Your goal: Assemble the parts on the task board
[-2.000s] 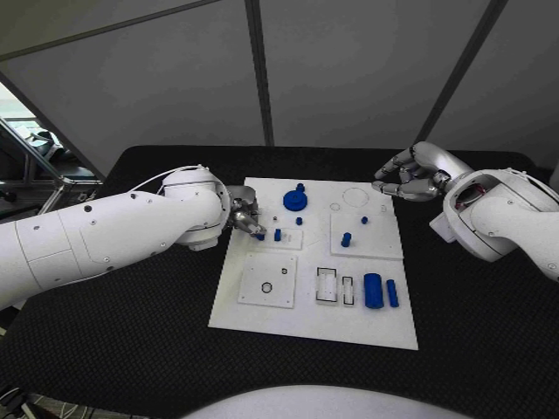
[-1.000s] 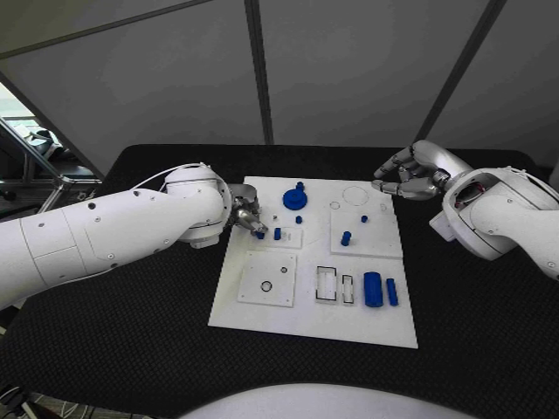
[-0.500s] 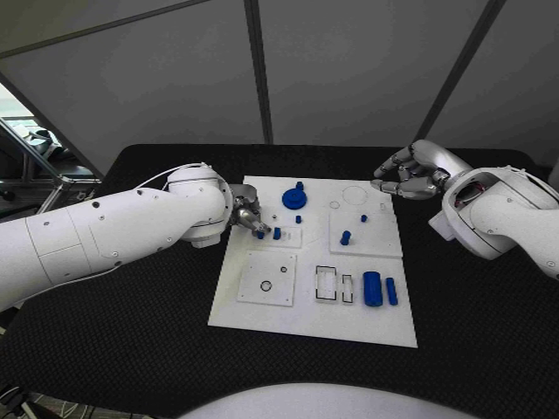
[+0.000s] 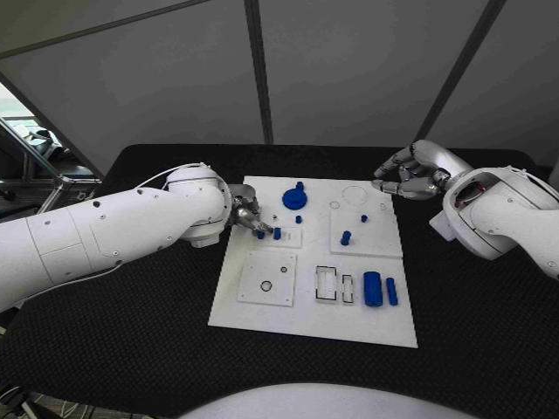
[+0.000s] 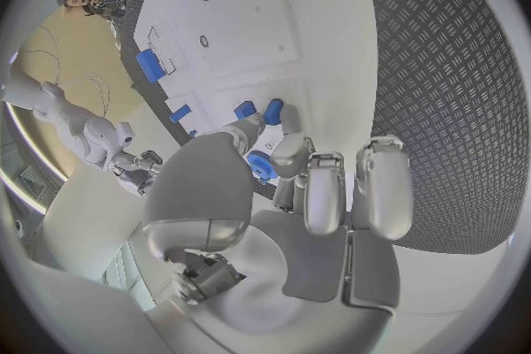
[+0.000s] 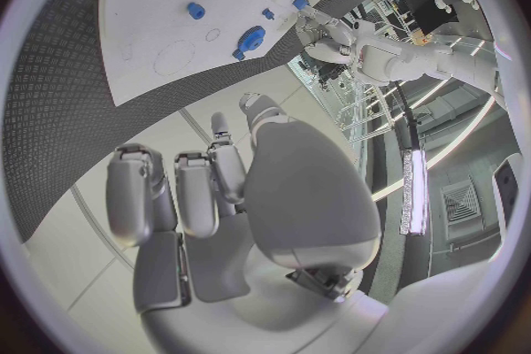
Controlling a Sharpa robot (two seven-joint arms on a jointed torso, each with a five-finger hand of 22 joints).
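Board (image 4: 307, 323) lies flat in the middle of the black table (image 4: 103, 349), white, with small blue parts on it. The left hand (image 4: 245, 216) is at the board's left edge, over the far-left square plate. Its fingers are bent in close together, and in the left wrist view a small blue part (image 5: 261, 165) shows between the thumb and a finger (image 5: 290, 152), but it stands on the plate below and the hand holds nothing. Just past the fingertips stands a short blue peg (image 4: 277, 233) on the same plate. A round blue knob (image 4: 295, 199) sits near the far edge of the board, a bit beyond the left hand. A second peg (image 4: 347, 237) stands on the far-right plate, with a tiny blue piece (image 4: 364, 218) near it. Two long blue bars (image 4: 373, 289) lie side by side on the near right part of the board, beside two empty slots (image 4: 327, 284). A ring (image 4: 265, 286) lies on the near-left plate.

The right hand (image 4: 408, 179) hangs over the table just past the board's far right corner, not touching the board. Its fingers are curled in loosely and it holds nothing.
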